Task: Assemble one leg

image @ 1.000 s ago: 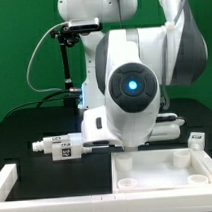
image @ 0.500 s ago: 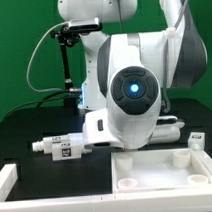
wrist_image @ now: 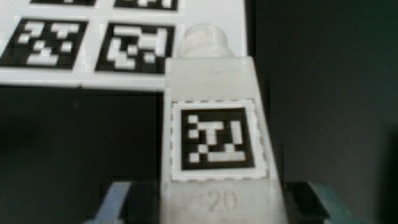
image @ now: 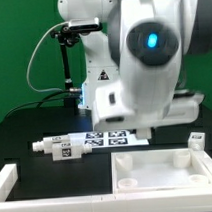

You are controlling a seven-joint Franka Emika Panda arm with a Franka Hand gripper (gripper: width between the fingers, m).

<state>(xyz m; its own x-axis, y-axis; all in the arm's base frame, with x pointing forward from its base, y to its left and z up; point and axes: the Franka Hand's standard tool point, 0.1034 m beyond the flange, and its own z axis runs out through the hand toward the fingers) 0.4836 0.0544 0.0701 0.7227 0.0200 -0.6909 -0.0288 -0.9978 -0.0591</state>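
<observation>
In the wrist view my gripper (wrist_image: 214,208) is shut on a white leg (wrist_image: 214,100). Its grey fingers (wrist_image: 125,200) press both sides of the leg's base. The leg carries a black-and-white tag and points away from the wrist, above the marker board (wrist_image: 98,45). In the exterior view the arm's bulk hides the gripper and most of the held leg. Two more legs lie on their sides on the black table at the exterior view's left. A fourth leg (image: 197,141) lies end-on at the exterior view's right.
The large white tray-shaped part (image: 162,174) lies at the front. The marker board (image: 110,137) lies behind it. A white raised edge (image: 7,178) sits at the front of the exterior view's left. A black camera stand (image: 68,56) rises at the back.
The arm has lifted and swung toward the exterior view's right, uncovering the marker board. The three lying legs and the tray-shaped part have not moved.
</observation>
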